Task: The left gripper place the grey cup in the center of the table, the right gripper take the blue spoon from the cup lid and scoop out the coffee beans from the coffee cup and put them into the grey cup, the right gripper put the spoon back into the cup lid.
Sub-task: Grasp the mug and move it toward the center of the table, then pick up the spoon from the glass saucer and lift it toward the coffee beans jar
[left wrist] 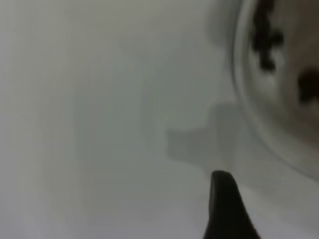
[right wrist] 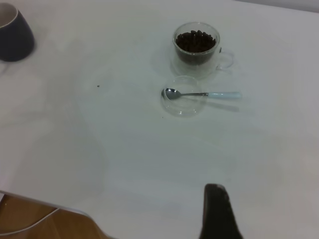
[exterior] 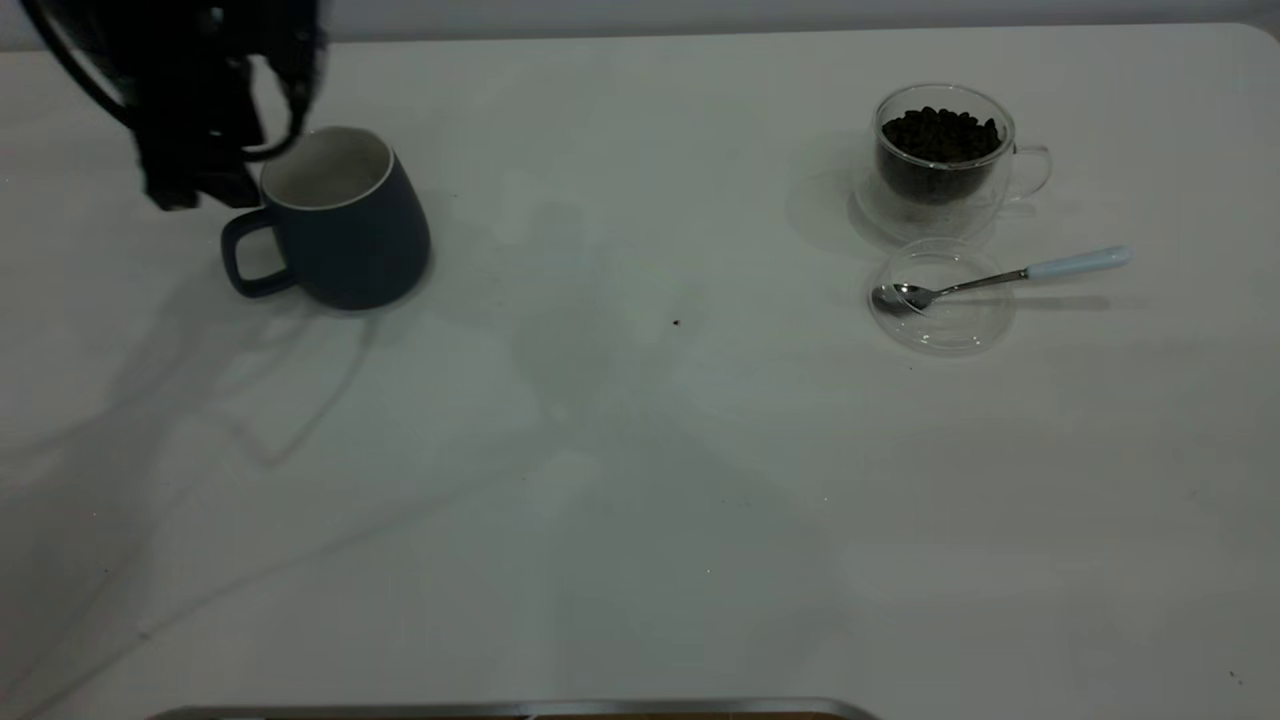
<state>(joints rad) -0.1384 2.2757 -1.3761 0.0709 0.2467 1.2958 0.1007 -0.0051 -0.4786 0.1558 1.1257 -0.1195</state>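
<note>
Bare tabletop [exterior: 620,520] lies nearest; your left end effector [exterior: 190,170], grip unreadable, should take the heavy, slick-glazed grey cup [exterior: 345,225] by its rim.

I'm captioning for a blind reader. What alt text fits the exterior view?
A grey cup stands at the table's left, the left hand beside its rim. At right, a coffee cup holds coffee beans; a blue spoon rests on the cup lid.

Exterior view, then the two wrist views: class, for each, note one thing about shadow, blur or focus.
Exterior view: the left gripper is motion-smeared and throws long cable shadows over the table. Left wrist view: everything is soft and out of focus. Right wrist view: sharp enough; the blue spoon casts a faint shadow.
</note>
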